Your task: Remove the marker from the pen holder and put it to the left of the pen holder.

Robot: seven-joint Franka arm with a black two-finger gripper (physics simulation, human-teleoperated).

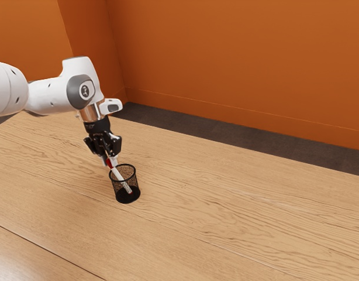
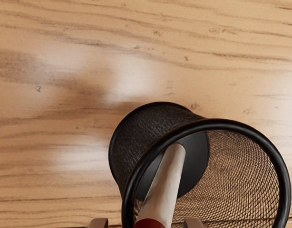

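Hovered at the grasping step with gripper (image 1: 110,160) open, astride the red-ended marker (image 2: 166,185) — tilted inside the mesh pen holder (image 2: 217,124) just beneath. Needed next to close on it, then draw it upward.

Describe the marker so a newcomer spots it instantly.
On the wood table, find the round black mesh pen holder below the gripper. The marker leans inside, its upper end out past the rim. It's a slim stick, pale barrel, red near the top, against the holder's dark see-through mesh.
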